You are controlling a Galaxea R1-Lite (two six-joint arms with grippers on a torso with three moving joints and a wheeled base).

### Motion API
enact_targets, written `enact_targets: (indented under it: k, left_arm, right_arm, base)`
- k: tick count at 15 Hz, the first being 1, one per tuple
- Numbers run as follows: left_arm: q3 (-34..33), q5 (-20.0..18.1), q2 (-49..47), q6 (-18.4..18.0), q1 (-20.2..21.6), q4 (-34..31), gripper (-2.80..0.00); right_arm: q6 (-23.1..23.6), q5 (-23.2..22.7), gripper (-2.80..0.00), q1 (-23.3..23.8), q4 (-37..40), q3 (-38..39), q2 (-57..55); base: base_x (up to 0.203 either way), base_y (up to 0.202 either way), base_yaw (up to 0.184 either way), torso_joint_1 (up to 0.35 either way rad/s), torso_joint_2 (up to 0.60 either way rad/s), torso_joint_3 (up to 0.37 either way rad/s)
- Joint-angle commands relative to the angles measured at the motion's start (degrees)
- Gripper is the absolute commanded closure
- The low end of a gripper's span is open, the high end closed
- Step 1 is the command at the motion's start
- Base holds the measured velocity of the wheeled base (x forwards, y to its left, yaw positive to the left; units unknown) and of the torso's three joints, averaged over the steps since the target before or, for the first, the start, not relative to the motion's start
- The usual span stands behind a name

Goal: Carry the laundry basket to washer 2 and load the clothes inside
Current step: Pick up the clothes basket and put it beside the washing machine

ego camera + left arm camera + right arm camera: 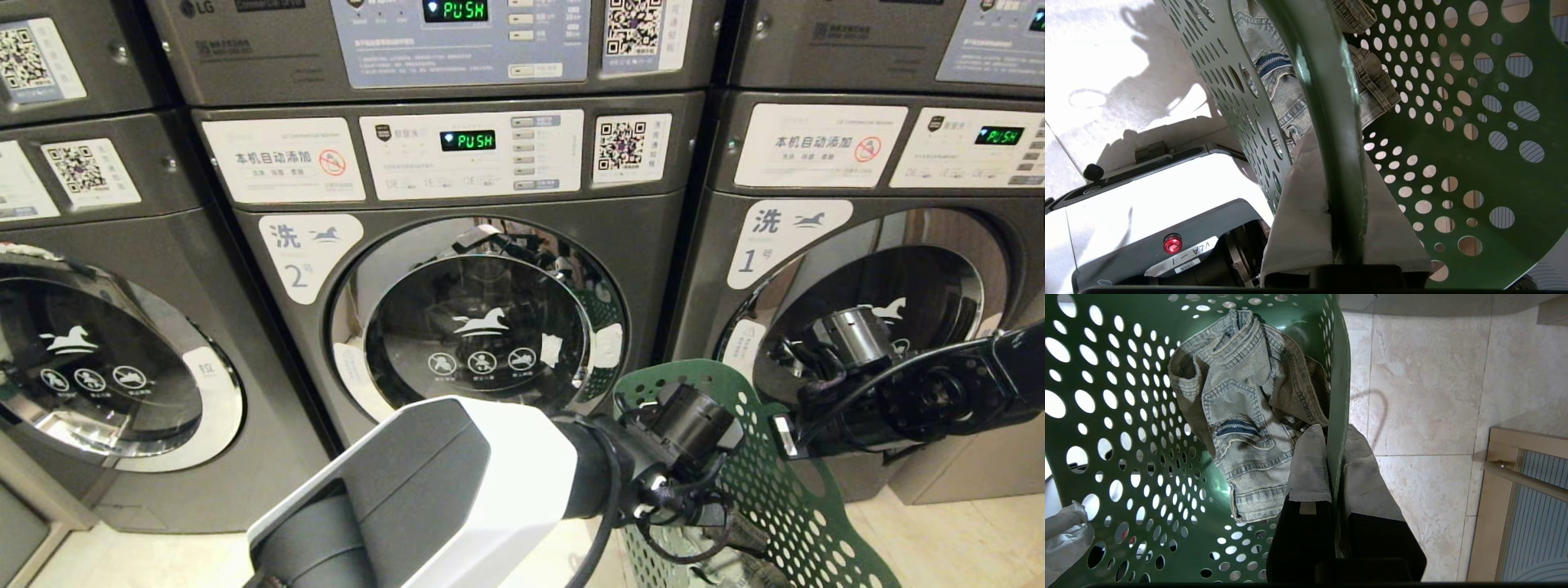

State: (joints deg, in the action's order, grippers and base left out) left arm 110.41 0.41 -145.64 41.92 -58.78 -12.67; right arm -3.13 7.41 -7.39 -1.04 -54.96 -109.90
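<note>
The green perforated laundry basket (pixel 763 465) hangs low in front of me, to the right of washer 2 (pixel 478 322), whose round glass door is closed. My left gripper (pixel 1337 151) is shut on the basket's rim (pixel 1327 81), one padded finger on each side of it. On the opposite wall (pixel 1337 375), my right gripper (pixel 1333 433) is shut the same way. Faded denim clothes (pixel 1241 416) lie crumpled inside the basket and also show in the left wrist view (pixel 1286 94).
Washer 1 (pixel 882 302) stands to the right and another washer (pixel 106 359) to the left, with machines stacked above (pixel 457 41). Beige floor tiles (pixel 1433 396) lie under the basket. A wood-framed panel (pixel 1527 498) stands beside it. My own base (pixel 1147 212) is close below.
</note>
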Motion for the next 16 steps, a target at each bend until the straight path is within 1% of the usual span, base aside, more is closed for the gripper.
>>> enact_targets:
  k: [1,11,12,14,16]
  left_arm:
    - [0.0,0.0,0.1,0.3,0.0,-0.1,0.00]
    - [0.1,-0.2,-0.1,0.3,-1.7,0.4,0.00]
    - [0.1,-0.1,-0.1,0.3,-1.9,0.4,0.00]
    - [0.1,0.0,-0.2,0.3,-1.9,0.5,0.00]
    - [0.1,0.0,-0.3,0.3,-1.9,0.5,0.00]
  right_arm:
    - [0.0,0.1,0.00,0.0,0.0,0.0,-0.1]
    - [0.1,0.1,0.00,0.9,-0.2,0.1,-1.2]
    - [0.1,0.1,0.00,0.9,-0.7,0.1,-1.3]
    - [0.3,0.2,0.00,0.9,-6.0,1.4,-2.4]
    - [1.4,0.3,0.00,0.9,-6.5,1.9,-2.4]
  base:
    - [0.000,0.000,0.000,0.003,0.00,-0.193]
    - [0.000,0.000,0.000,0.004,0.00,-0.202]
    - [0.000,0.000,0.000,0.003,0.00,-0.190]
    - [0.000,0.000,0.000,0.006,0.00,-0.215]
    - [0.000,0.000,0.000,0.002,0.00,-0.191]
